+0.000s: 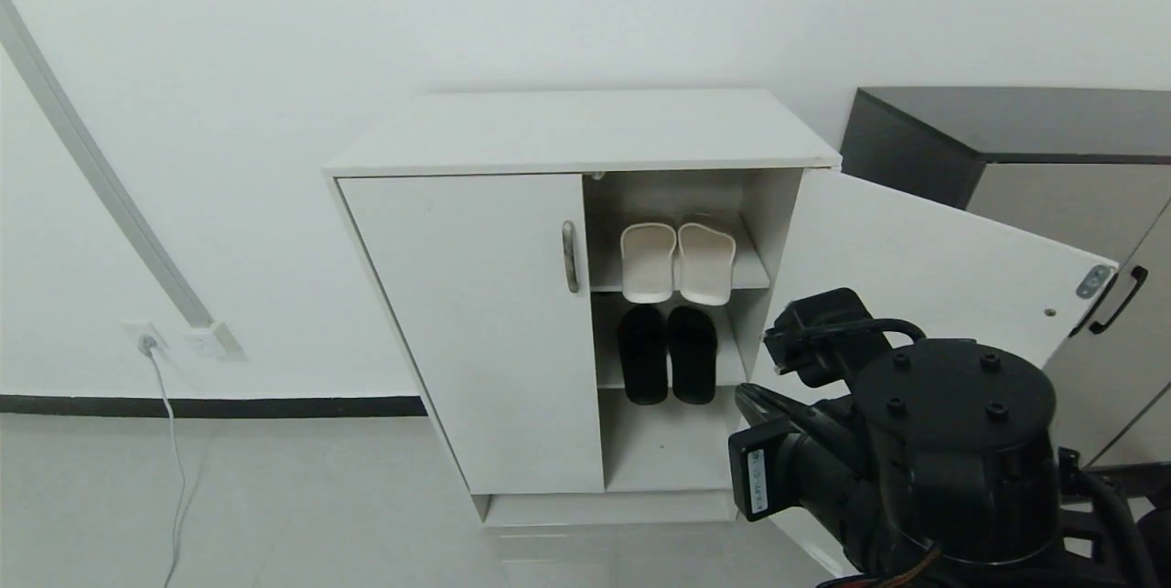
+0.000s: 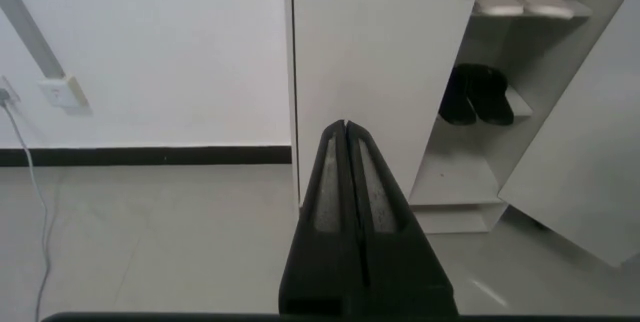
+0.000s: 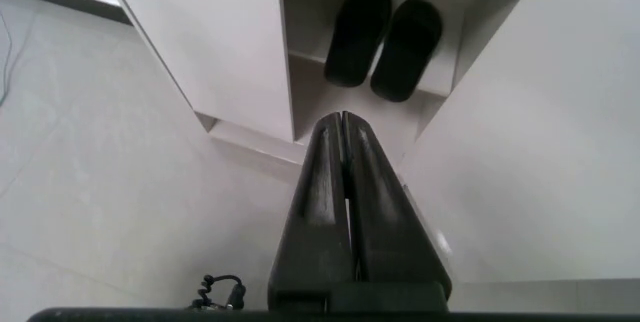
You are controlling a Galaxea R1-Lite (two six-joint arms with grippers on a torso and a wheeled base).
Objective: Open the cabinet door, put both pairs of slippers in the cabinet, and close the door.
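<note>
A: Far left first?
B: Wall socket low on the wall, with a grey cable plugged in and trailing down to the floor. Slanted wall trunking ends just beside the socket.
A: Left gripper?
B: Left gripper is pressed together, no gap, nothing in it. It hangs over the floor, facing the lower part of the left door.
A: Cabinet?
B: White cabinet against the wall. The left door is closed, with a metal handle upright near its right edge. The right half is open.
A: Slippers?
B: Both pairs are inside. White slippers lie side by side on the upper shelf, their ends sticking out over its front edge. Black slippers lie side by side on the middle shelf directly below, also overhanging a bit.
A: Right door?
B: Right door stands wide open, out to the right.
A: Right gripper?
B: Right gripper is also clamped flat, holding nothing. It is low in front of the open half, pointing at the bottom compartment below the black slippers, with the open door just beside it. In the head view the right arm sits in front of that door.
A: Far right?
B: Dark cabinet with a black handle, behind the open door.
</note>
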